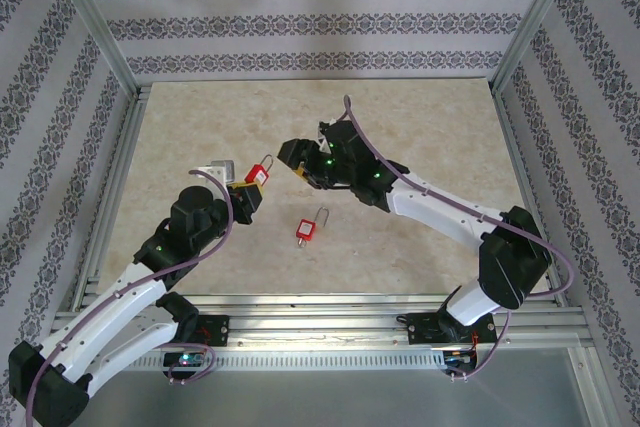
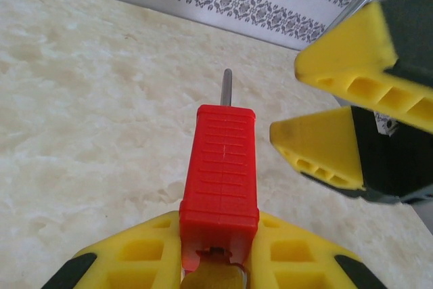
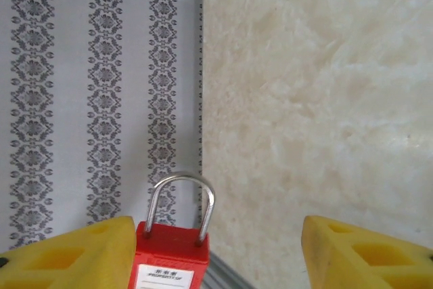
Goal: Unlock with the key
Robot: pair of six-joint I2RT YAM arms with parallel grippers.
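My left gripper (image 1: 247,194) is shut on the body of a red padlock (image 2: 220,167), which sticks out forward between its yellow fingers (image 2: 135,252). The steel shackle (image 2: 228,87) points away. A brass-coloured key (image 2: 213,277) sits at the padlock's near end, between the fingers. My right gripper (image 1: 297,162) hovers just right of the padlock with its jaws wide apart. In the right wrist view the padlock (image 3: 169,262) shows beside the left finger (image 3: 88,252), and both shackle legs go into the body. The right gripper (image 3: 218,235) holds nothing.
A second red padlock (image 1: 308,228) lies on the marble tabletop (image 1: 420,127) in front of both grippers. A grey camera mount is fixed to the left gripper's wrist. Patterned walls and aluminium frame posts (image 1: 95,22) enclose the table.
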